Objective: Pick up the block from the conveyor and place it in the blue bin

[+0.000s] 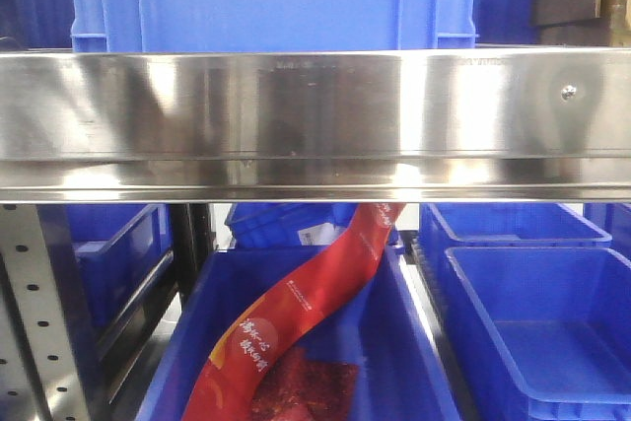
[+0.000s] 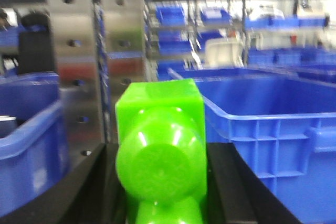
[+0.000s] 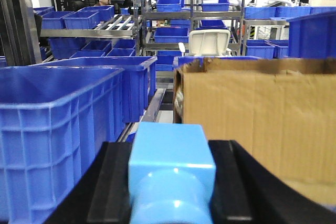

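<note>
Bottom centre of the left wrist view, the left end effector point(image 2: 163, 198) pinches a green block point(image 2: 160, 140), with a blue bin point(image 2: 268, 124) behind at right. Likewise, the right end effector point(image 3: 172, 198) pinches a light blue block point(image 3: 170, 156), with a cardboard box point(image 3: 257, 124) behind.

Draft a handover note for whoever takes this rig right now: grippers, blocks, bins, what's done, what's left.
Left gripper: shut on a green block, with a blue bin on its right.
Right gripper: shut on a light blue block, with the same blue bin to its left and a cardboard box to its right.
Conveyor: not in view.
Done: both blocks grabbed.
Left: place each in a blue bin; neither looks to be over one yet.
</note>
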Tool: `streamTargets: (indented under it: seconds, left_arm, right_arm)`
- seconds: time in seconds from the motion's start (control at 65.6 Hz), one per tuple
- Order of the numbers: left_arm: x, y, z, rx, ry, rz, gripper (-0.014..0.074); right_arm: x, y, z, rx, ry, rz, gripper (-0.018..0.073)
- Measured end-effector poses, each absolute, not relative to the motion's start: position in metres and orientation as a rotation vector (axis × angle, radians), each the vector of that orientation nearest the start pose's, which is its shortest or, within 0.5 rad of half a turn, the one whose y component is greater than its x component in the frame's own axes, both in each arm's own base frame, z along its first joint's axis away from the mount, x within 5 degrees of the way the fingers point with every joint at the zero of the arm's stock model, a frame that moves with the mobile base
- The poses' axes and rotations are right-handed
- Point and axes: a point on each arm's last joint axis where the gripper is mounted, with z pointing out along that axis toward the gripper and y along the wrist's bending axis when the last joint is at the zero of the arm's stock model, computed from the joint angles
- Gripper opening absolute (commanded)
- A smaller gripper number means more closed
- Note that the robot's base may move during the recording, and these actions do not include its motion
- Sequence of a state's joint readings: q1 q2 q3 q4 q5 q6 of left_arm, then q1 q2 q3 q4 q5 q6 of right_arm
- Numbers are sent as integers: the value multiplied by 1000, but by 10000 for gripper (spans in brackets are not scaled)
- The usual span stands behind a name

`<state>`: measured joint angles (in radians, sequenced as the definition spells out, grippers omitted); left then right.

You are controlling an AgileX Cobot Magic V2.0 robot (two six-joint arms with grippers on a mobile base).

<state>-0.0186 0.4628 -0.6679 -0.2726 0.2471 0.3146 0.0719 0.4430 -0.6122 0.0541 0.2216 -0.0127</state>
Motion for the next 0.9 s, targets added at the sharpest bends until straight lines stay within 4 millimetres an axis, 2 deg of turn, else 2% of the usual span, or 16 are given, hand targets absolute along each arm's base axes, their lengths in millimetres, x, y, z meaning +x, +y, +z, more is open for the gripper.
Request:
streamTargets:
  seconds: [0.274, 0.457, 0.579, 0.716, 0.854, 0.899]
  left_arm:
    - [143, -24, 426, 199, 1598, -115, -111]
    - [186, -54, 448, 305, 1609, -215, -111]
    - [221, -79, 453, 353, 1609, -262, -111]
    - [256, -104, 451, 390, 1622, -294, -111]
    - [287, -127, 438, 425, 1667, -314, -109]
    - [298, -133, 431, 433, 1688, -315, -81]
  right_arm:
    - [150, 17, 408, -76, 1548, 108, -162]
    - [198, 48, 426, -174, 1546, 205, -162]
    - [228, 77, 430, -236, 1523, 273, -162]
    - [259, 108, 424, -293, 1535, 327, -162]
    - [286, 136, 414, -339, 1568, 358, -162]
    - [296, 144, 411, -348, 1580, 363, -162]
